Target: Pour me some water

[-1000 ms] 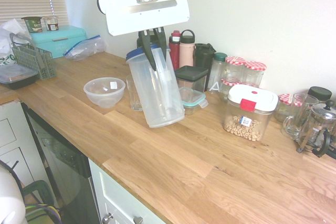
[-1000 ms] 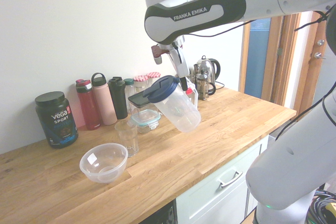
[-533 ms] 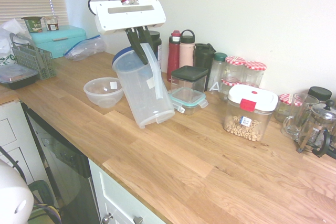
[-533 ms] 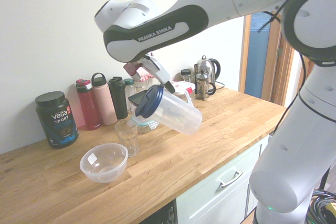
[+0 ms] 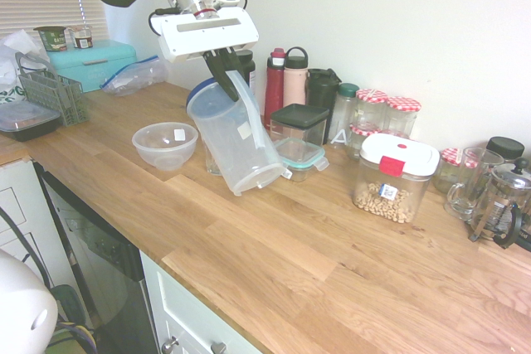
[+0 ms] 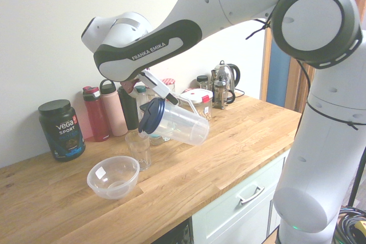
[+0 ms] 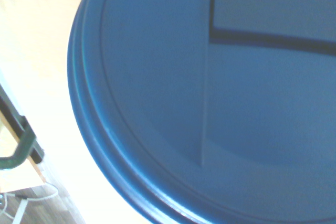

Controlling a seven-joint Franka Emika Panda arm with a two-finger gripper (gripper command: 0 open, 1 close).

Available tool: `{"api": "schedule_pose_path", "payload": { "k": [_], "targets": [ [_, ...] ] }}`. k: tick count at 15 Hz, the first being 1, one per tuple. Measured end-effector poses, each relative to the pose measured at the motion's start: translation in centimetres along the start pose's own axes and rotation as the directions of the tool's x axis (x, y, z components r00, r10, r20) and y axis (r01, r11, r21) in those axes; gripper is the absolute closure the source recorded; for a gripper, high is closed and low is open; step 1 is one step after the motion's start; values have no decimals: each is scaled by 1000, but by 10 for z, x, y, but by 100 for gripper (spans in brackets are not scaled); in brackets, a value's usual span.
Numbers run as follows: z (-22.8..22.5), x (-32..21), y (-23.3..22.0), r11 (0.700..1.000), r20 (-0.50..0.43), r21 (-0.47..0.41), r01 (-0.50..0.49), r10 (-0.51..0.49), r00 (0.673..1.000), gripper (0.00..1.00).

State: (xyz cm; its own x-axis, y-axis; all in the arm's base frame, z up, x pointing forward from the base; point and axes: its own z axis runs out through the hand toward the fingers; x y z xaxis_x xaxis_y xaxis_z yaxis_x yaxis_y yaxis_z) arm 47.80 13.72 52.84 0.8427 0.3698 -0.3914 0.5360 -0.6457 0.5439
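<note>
My gripper (image 5: 226, 80) clamps the handle of the pitcher (image 5: 236, 138), tilting its blue lid (image 6: 150, 116) toward the glass (image 6: 139, 149) beside the bowl, ready to pour.

Tilted pitcher (image 6: 171, 123) above glass (image 6: 139, 149), bowl (image 6: 112, 176) beside glass

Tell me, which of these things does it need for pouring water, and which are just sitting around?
In use: jug with blue lid, held tilted by the pincer; drinking glass.

Just sitting: plastic bowl, bottles, protein tub, kettle, nut container, coffee press.
</note>
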Motion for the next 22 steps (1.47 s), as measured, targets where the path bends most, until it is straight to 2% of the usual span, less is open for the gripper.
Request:
{"api": "schedule_pose_path", "payload": {
  "k": [4,10,12,14,16,18,20,22],
  "targets": [
    [8,14,1,999,17,-32,-13,14,1000,100],
    [-8,29,6,999,-22,-15,-49,49,999,100],
    [-23,7,21,996,-66,57,-72,76,995,100],
    [-39,-36,51,978,-114,146,-148,165,980,100],
    [-44,-82,80,943,-121,245,-225,260,958,100],
    [-36,-114,110,895,-110,332,-297,350,930,100],
    [-18,-140,145,831,-75,415,-370,436,897,100],
    [9,-172,175,751,-22,493,-440,516,856,100]
  ]
}}
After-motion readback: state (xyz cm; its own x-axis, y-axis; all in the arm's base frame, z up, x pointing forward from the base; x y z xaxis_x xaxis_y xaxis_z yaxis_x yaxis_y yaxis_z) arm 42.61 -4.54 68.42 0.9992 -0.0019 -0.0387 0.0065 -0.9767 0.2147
